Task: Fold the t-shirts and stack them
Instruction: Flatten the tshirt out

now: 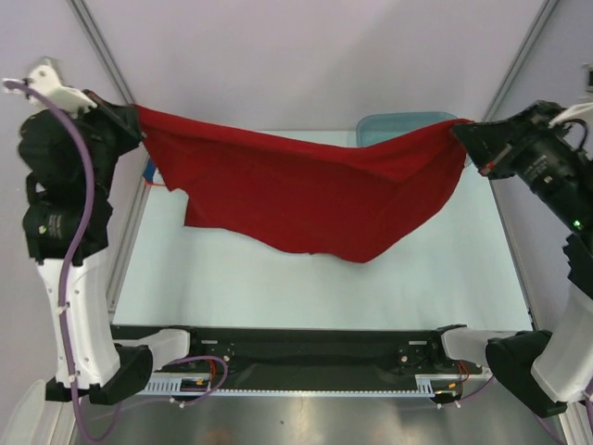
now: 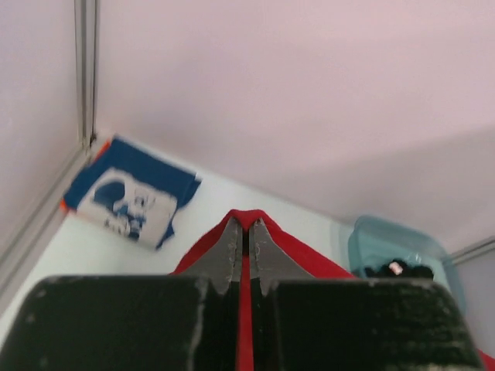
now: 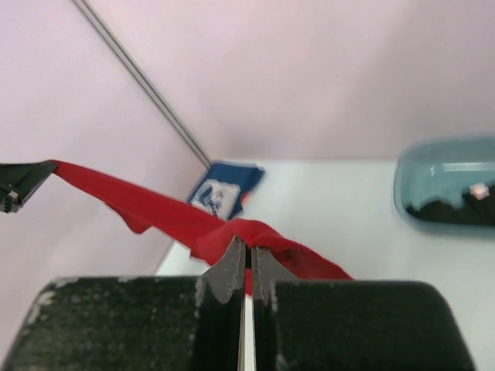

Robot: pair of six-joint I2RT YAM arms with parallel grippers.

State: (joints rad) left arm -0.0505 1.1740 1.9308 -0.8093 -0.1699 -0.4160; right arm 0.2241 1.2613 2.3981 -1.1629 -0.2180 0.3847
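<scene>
The red t-shirt (image 1: 306, 190) hung in the air over the table (image 1: 278, 297), strung like a hammock between the two arms. The left gripper (image 1: 132, 113) had its fingers clenched on one end at the far left, and the right gripper (image 1: 461, 132) pinched the other end at the far right. Both wrist views showed red cloth squeezed between the closed tips. The middle sagged low and the bottom edge drooped toward the near side; whether it brushed the surface I could not tell. From the way it slumped and creased I judged it light, thin and wholly limp, with no stiffness to keep a shape. It would fold wherever its own weight took it, and could bunch or slip if held by too little cloth. The sensible places to hold looked to be the outer corners or seams, taken well in from the edge and kept taut between the arms. A folded blue t-shirt (image 2: 128, 193) with a white print lay flat at the far left corner, and a teal tub (image 1: 398, 125) stood at the far right with something dark inside, probably the black t-shirt (image 2: 398, 270)
</scene>
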